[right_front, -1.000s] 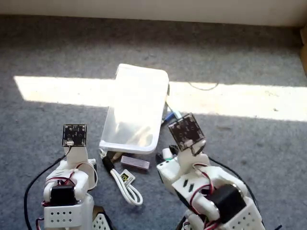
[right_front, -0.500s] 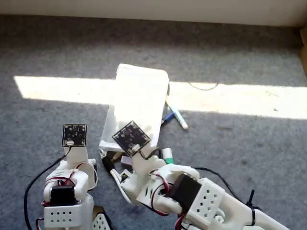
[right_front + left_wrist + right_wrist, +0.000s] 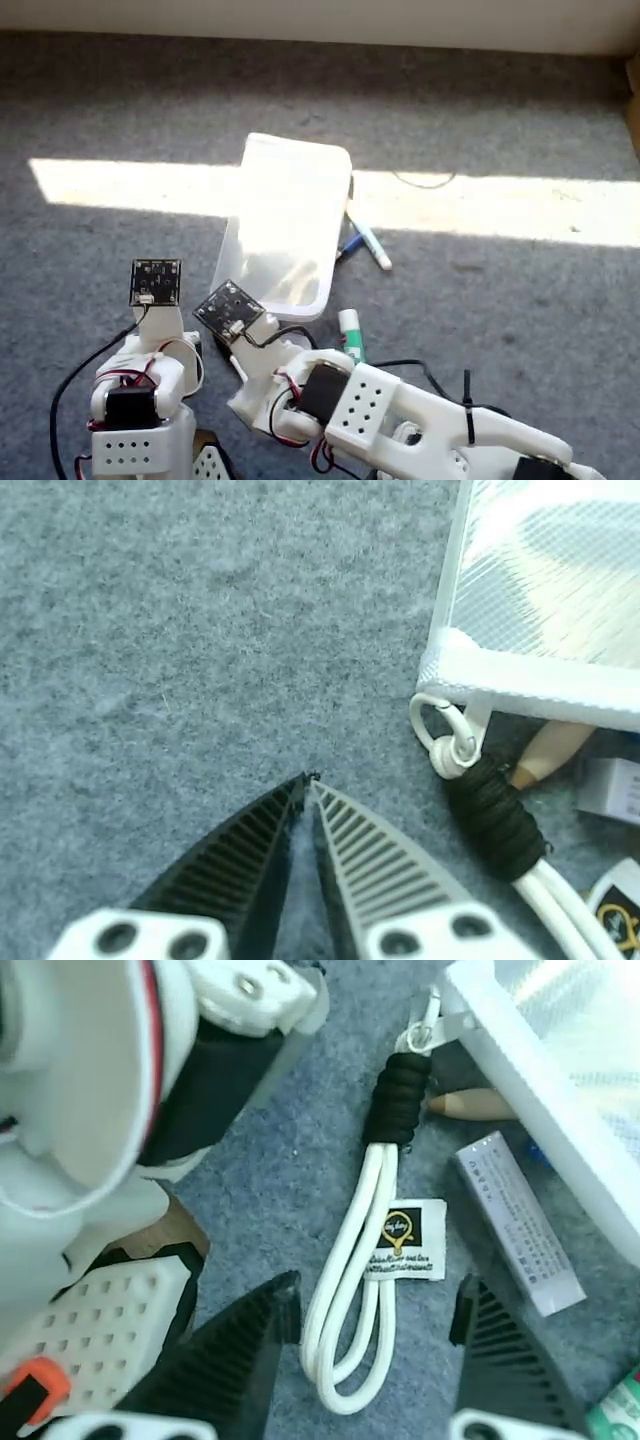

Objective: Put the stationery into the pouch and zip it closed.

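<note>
- Left gripper (image 3: 310,783) pinched shut, empty; open carpet (image 3: 150,630) ahead, one pouch (image 3: 540,600) corner ahead to one side.
- Right gripper (image 3: 375,1282) spread wide, straddling one cord loop (image 3: 372,1175); one small box (image 3: 515,1225) beyond one finger, pouch edge past it.

Grey carpet (image 3: 500,120) carries the pouch (image 3: 285,220), two pens (image 3: 368,245), a green-and-white stick (image 3: 350,333) and a white cord loop (image 3: 376,1175).
</note>
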Controlling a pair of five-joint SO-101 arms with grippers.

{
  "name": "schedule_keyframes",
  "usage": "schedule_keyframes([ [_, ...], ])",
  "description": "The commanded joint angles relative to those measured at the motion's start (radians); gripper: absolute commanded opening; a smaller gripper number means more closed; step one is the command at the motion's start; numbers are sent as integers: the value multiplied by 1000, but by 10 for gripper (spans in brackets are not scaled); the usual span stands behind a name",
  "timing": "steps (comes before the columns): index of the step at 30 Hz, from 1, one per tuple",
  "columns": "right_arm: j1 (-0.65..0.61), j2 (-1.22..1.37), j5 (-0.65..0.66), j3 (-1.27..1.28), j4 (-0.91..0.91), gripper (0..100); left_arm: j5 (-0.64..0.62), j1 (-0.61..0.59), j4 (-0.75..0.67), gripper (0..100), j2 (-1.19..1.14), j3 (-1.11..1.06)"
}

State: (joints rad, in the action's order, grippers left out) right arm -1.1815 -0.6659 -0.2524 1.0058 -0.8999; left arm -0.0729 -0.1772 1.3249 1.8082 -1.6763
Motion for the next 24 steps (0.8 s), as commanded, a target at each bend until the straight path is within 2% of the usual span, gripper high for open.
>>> schedule_keyframes([
  [1,-10,56,-8,-7,19,241,-6,-13,3,7,7,-21],
  [15,-39,159,-8,-7,19,240,-6,-13,3,7,7,-21],
  [24,-53,159,0,-5,15,96,-6,-13,3,7,7,-21],
])
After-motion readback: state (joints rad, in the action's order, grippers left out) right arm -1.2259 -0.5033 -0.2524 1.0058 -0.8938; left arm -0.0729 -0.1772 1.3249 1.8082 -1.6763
